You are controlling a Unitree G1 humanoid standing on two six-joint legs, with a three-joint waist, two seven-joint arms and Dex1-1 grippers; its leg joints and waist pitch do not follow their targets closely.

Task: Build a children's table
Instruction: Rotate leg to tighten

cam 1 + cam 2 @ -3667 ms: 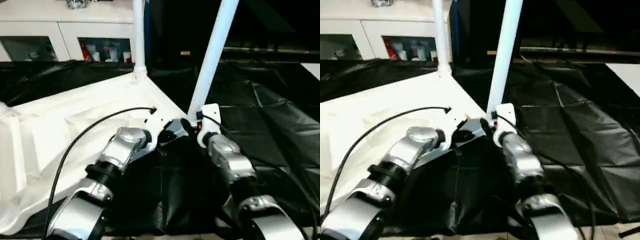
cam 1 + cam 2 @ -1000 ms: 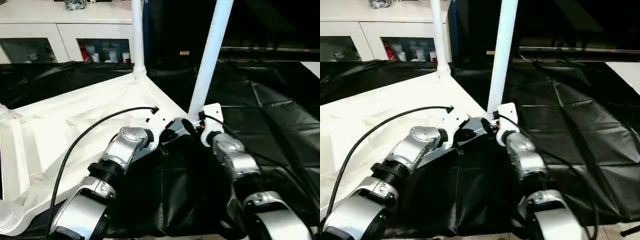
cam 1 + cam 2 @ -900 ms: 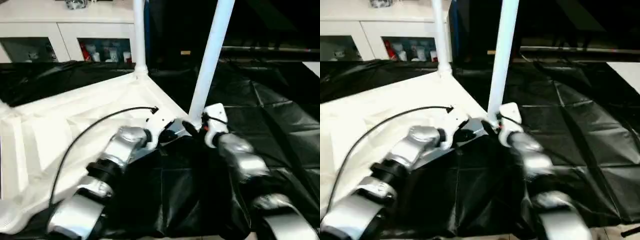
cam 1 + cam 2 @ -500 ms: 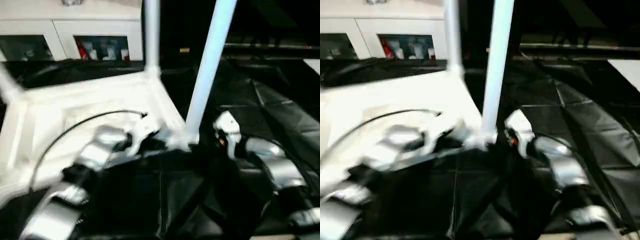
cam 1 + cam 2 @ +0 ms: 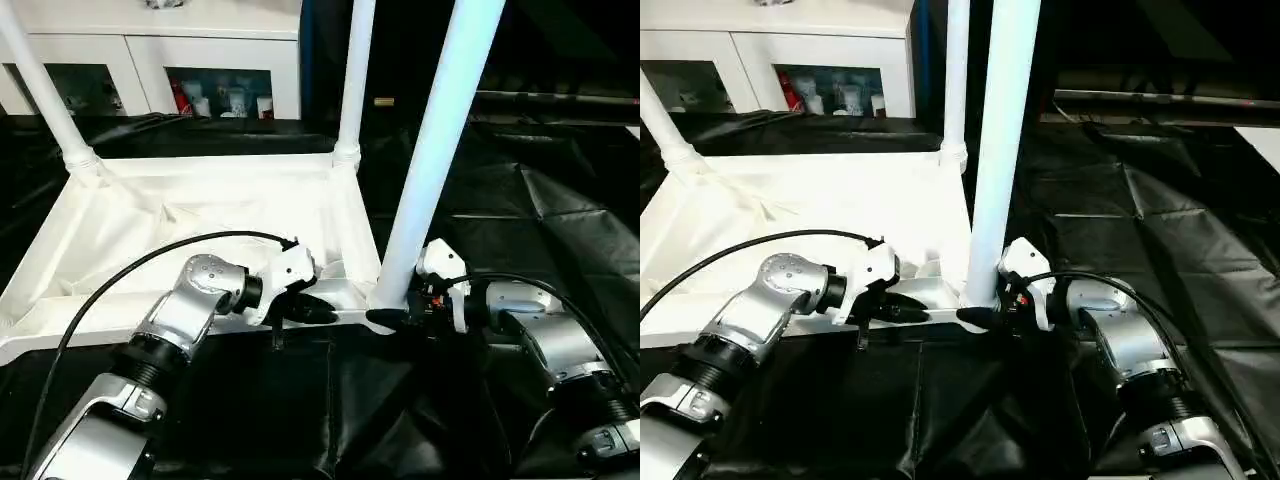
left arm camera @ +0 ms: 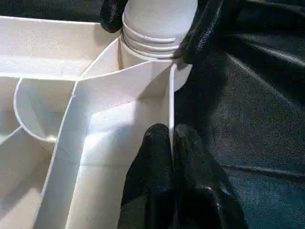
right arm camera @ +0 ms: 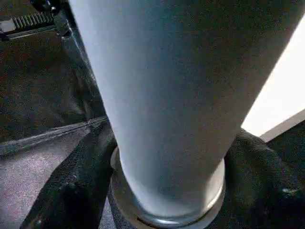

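Children's table top (image 5: 200,215), white and ribbed, lies upside down on the black-covered desk (image 5: 560,200), with three white legs standing up from its corner sockets. Taking the nearest leg (image 5: 430,160) as the landmark: it rises from the top's near corner socket, the one closest to the robot on its right side. A second leg (image 5: 352,90) stands in the far corner straight behind it, and a third leg (image 5: 45,95) stands in the far corner well off to the left of it. The right gripper (image 5: 385,318) reaches in level from the right of the nearest leg, and its black jaws grasp the base of that leg, one finger on each side just above the socket rim, as the right wrist view shows close up. The left gripper (image 5: 318,312) comes in from the left of the nearest leg, along the near edge of the table top; its jaws are clenched on the thin upright rim wall of the top (image 6: 170,114), one finger inside the wall and one outside, near the socket. A black cable (image 5: 150,262) arcs over the left forearm. Behind the far legs, beyond the desk, stands a white cabinet (image 5: 150,50) with glass doors and small items inside.
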